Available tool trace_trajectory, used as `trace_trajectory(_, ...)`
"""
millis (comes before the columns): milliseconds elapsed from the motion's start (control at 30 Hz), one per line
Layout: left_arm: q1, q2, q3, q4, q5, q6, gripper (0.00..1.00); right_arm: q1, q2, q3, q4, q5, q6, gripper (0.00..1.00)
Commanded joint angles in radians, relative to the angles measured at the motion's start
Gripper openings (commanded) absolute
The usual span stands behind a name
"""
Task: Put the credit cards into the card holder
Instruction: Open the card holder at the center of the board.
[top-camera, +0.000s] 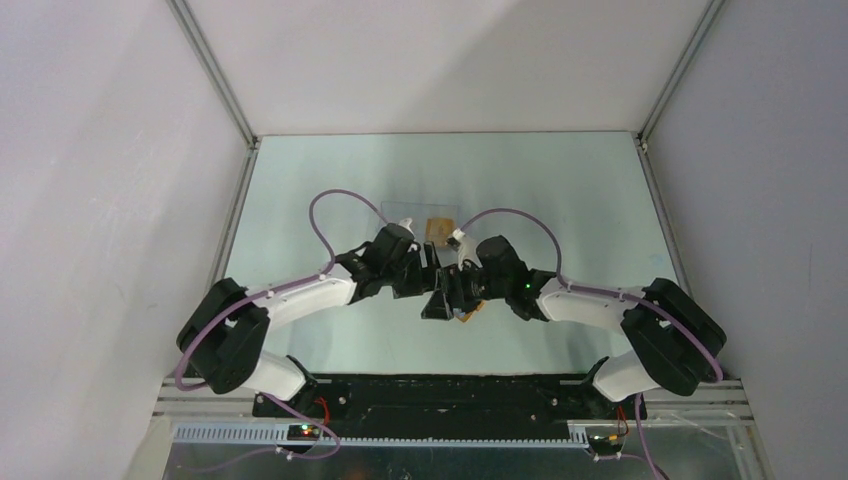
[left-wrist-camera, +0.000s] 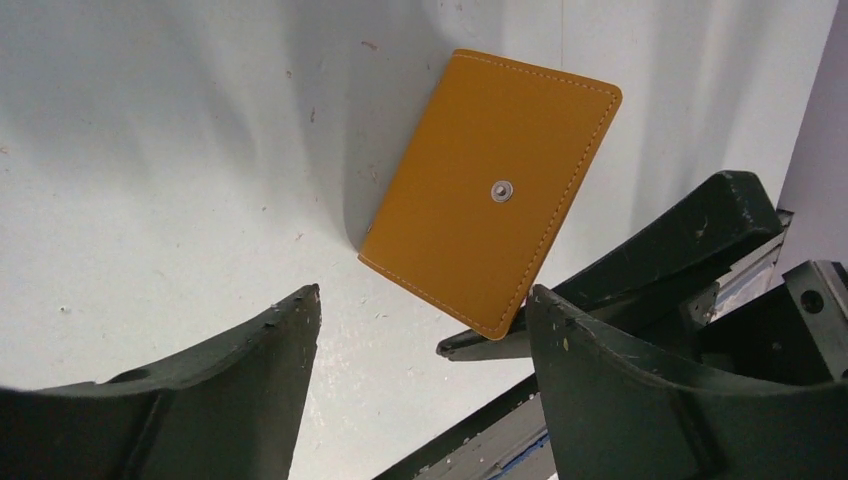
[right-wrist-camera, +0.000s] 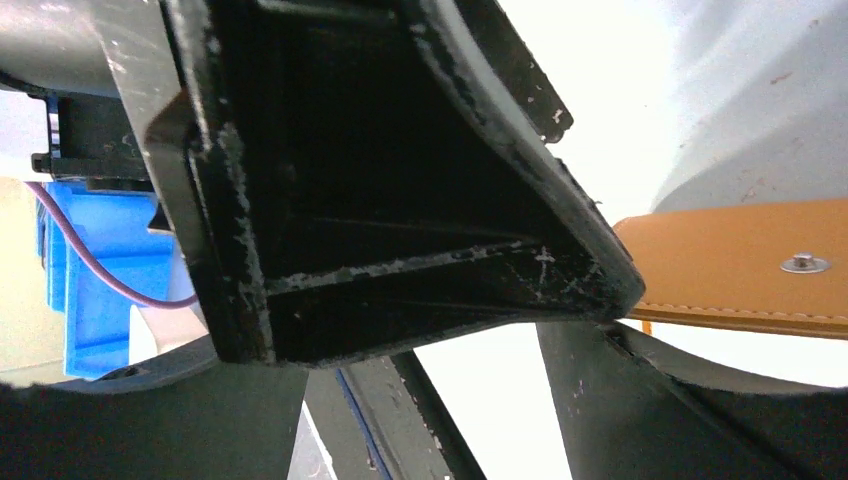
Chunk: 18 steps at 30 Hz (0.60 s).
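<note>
1. Card holder (left-wrist-camera: 490, 190) is folded shut, contents hidden, resting on the table (left-wrist-camera: 150, 150) at centre.
2. Right gripper (left-wrist-camera: 520, 325) is open at its six-o'clock corner.
3. Left gripper (left-wrist-camera: 420, 310) hangs spread at nine o'clock, holding nothing.

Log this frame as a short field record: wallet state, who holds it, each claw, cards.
card holder: card holder, folded shut, snap stud facing the left wrist camera
held by: neither claw, resting on the table
left claw: left claw, open, empty, beside the wallet
credit cards: a tan item lies on the table beyond the arms; too small to identify
</note>
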Motion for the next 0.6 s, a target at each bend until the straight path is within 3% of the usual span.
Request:
trace_trajectory(0, 0.006, -0.023, -0.016, 0.057, 0.027, 0.005, 0.8, -0.026, -0.077, -0.002, -0.077, -0.003, -0.011, 0.83)
trace_trajectory(367, 0.008, 0.021, 0.006, 0.06, 0.063, 0.029, 0.82, -0.207, -0.33, -0.145, -0.2, -0.005, 0.11, 0.82)
trace_trajectory(567, 0.011, 0.086, 0.03, 0.079, 0.079, 0.011, 0.84, -0.364, -0.277, -0.195, -0.131, -0.079, 0.213, 0.78)
